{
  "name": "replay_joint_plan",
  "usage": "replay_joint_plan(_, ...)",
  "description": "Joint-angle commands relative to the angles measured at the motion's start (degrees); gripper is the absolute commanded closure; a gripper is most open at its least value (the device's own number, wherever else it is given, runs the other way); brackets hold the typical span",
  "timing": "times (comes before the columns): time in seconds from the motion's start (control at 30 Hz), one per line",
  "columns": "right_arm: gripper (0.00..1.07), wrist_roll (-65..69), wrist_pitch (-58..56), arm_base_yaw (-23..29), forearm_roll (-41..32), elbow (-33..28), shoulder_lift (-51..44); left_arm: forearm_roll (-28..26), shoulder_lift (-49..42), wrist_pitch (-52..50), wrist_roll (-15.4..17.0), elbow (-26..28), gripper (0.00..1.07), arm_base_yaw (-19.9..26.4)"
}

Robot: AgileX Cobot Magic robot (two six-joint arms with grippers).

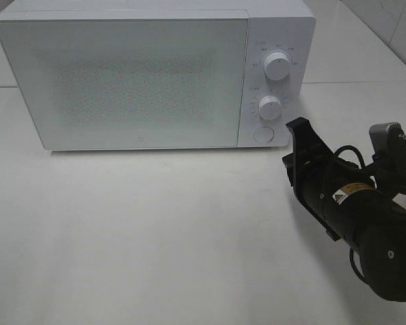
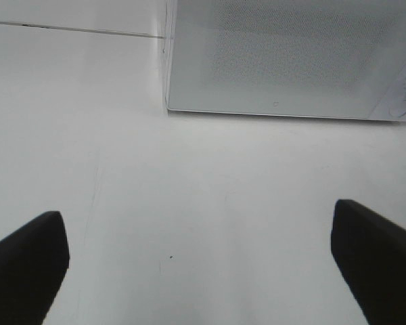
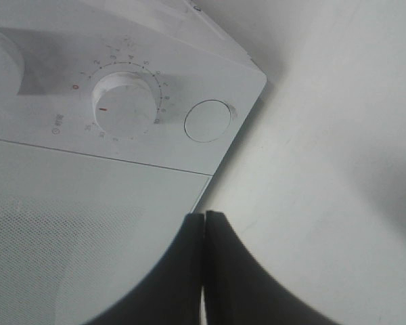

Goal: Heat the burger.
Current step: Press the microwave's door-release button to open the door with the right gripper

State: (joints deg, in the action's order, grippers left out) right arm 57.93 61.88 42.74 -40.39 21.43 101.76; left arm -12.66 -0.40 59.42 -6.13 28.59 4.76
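Note:
The burger is out of view in every frame. The white microwave [image 1: 122,74] stands at the back of the table with its door closed. My right gripper [image 1: 299,127] is shut with nothing between its fingers, just in front of the microwave's lower right corner. In the right wrist view its closed tips [image 3: 204,215] sit below the round door button [image 3: 210,120] and the lower knob [image 3: 125,101]. My left gripper [image 2: 201,254] is open and empty over bare table, facing the microwave [image 2: 291,54]; it does not show in the exterior view.
The control panel carries an upper knob [image 1: 277,66], a lower knob [image 1: 270,106] and a round button [image 1: 262,134]. The white table [image 1: 155,230] stretches in front of the microwave. The right arm's black body [image 1: 365,223] fills the lower right corner.

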Motion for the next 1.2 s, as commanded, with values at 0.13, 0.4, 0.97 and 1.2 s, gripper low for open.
replay_joint_plan(0.13, 1.07, 5.21, -0.63, 0.00, -1.15, 0.00, -0.17, 0.00, -1.03, -0.34, 0.00, -0.17, 0.09, 0.23)
replay_joint_plan(0.4, 1.07, 10.83, 0.92, 0.00, -1.15, 0.34, 3.78, 0.00, -1.03, -0.34, 0.00, -0.17, 0.09, 0.23)
replay_joint_plan(0.97, 1.07, 18.33, 1.49, -5.44, 5.56, 8.59, 10.71, 0.00, -1.03, -0.34, 0.00, -0.17, 0.09, 0.23)
replay_joint_plan(1.2, 1.07, 22.80, 1.55, -7.45, 8.25, 11.92, 13.29, 0.00, -1.03, -0.34, 0.00, -0.17, 0.09, 0.23)
